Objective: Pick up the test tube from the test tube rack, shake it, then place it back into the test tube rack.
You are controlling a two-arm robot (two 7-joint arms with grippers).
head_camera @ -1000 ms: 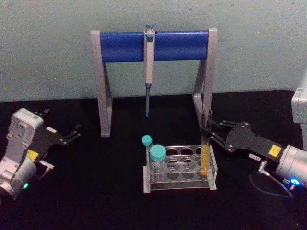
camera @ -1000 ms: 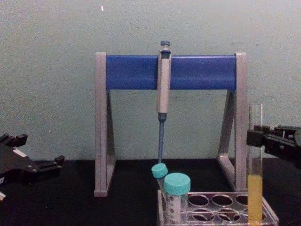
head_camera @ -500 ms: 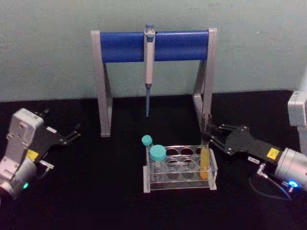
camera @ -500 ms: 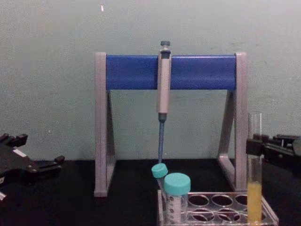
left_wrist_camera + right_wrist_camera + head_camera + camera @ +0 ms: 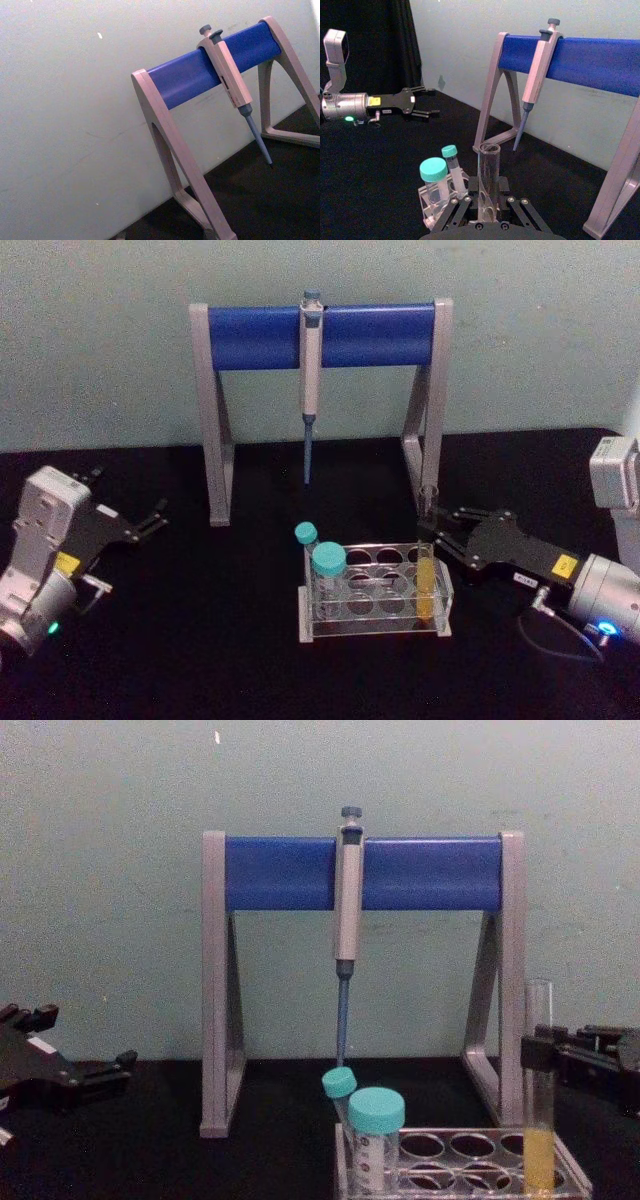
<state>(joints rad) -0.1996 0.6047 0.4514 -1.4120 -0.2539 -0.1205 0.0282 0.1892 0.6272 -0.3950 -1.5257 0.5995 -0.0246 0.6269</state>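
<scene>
The test tube (image 5: 428,575), clear with yellow liquid at its bottom, stands upright in the front right hole of the clear test tube rack (image 5: 372,631). My right gripper (image 5: 434,527) reaches in from the right and is shut on the test tube's upper part, just above the rack. From the chest, the test tube (image 5: 540,1120) rises out of the rack (image 5: 465,1162) with the right gripper (image 5: 546,1056) around it. In the right wrist view the test tube (image 5: 488,172) stands between the fingers (image 5: 462,210). My left gripper (image 5: 158,517) rests open at the far left.
Two teal-capped tubes (image 5: 328,562) stand in the rack's left end. Behind the rack is a grey-and-blue pipette stand (image 5: 250,337) with a pipette (image 5: 310,370) hanging from its bar. Black table surface lies free between the left arm and the rack.
The right gripper has come down with the test tube, sinking it deeper into the rack hole. The left arm has not moved.
</scene>
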